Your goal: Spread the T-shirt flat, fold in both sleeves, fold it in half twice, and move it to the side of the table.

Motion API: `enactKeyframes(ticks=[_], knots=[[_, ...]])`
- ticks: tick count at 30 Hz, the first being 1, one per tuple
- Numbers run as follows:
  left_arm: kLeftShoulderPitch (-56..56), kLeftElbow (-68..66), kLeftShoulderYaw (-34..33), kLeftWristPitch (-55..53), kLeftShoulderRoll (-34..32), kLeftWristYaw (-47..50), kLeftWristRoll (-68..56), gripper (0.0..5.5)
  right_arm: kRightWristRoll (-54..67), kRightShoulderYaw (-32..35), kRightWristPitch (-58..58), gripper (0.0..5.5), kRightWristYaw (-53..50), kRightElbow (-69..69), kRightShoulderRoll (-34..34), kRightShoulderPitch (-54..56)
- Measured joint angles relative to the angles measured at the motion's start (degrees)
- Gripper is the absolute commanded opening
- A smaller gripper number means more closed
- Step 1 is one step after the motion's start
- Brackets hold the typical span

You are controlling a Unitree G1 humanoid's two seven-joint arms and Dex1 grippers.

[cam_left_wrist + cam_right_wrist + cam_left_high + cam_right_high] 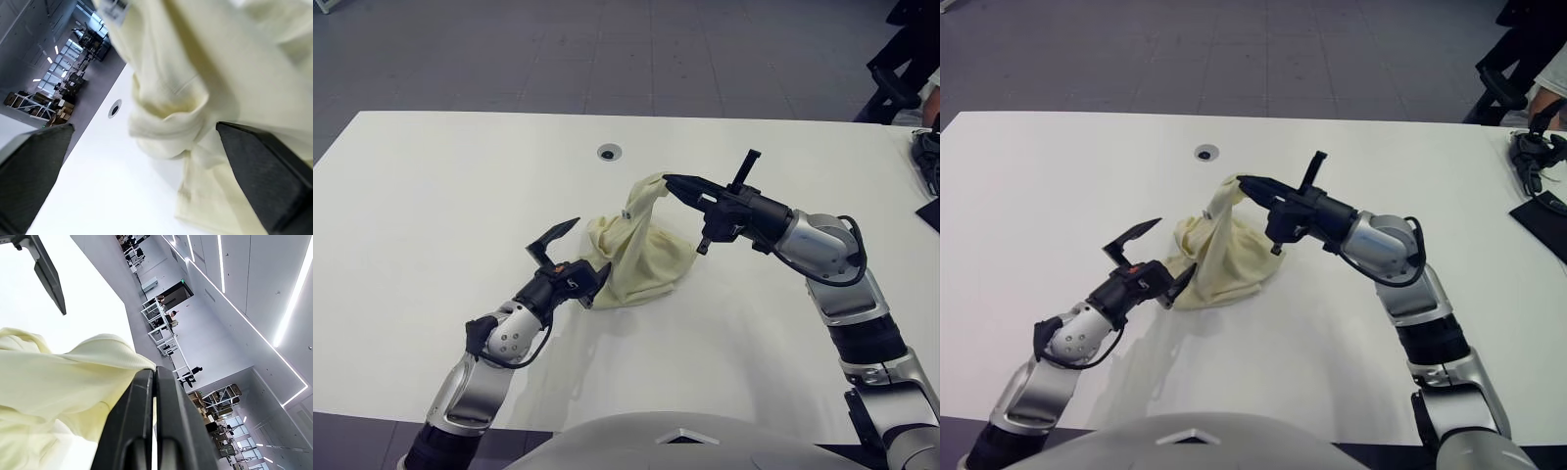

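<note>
My right gripper (670,181) pinches the cream T-shirt (641,257) at its top, raised so the cloth hangs loose. My left gripper (584,252) sits open at its left edge, ready for spreading.

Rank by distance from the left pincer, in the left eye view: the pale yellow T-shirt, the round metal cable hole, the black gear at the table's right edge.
1. The pale yellow T-shirt, bunched right beside the open left pincer.
2. The round metal cable hole, farther back on the white table.
3. The black gear, at the far right edge.
</note>
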State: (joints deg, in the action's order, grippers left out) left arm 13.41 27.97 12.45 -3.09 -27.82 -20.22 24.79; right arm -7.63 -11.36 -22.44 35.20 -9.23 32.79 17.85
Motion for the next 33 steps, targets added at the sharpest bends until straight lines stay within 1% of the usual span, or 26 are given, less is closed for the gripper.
enactKeyframes(ticks=[8,13,19,25,27,33], knots=[[0.0,-0.1,0.4,-0.6,2.2,0.4,0.3,3.55,0.0,0.0,0.8,0.0,0.0,-1.1,-0.6,-0.8],[0.4,-0.1,1.6,-0.6,2.6,0.4,0.5,2.53,0.0,0.0,1.1,0.0,-0.1,-1.1,-0.8,-0.9],[3.1,0.2,1.9,-2.4,4.6,1.7,1.2,1.48,0.1,-0.6,0.2,0.0,0.1,-0.4,-1.6,-0.4],[2.4,0.6,1.8,-2.8,4.6,1.2,0.8,0.32,0.0,-0.4,0.7,0.0,-0.1,-0.9,-1.6,-0.5],[1.9,0.6,1.7,-2.8,4.6,1.0,0.6,0.03,-0.1,-0.4,1.1,0.0,-0.2,-1.2,-1.6,-0.9],[1.9,0.6,1.5,-3.1,4.6,1.0,0.4,0.03,-0.1,-0.4,1.7,0.0,-0.2,-1.6,-1.6,-1.5]])
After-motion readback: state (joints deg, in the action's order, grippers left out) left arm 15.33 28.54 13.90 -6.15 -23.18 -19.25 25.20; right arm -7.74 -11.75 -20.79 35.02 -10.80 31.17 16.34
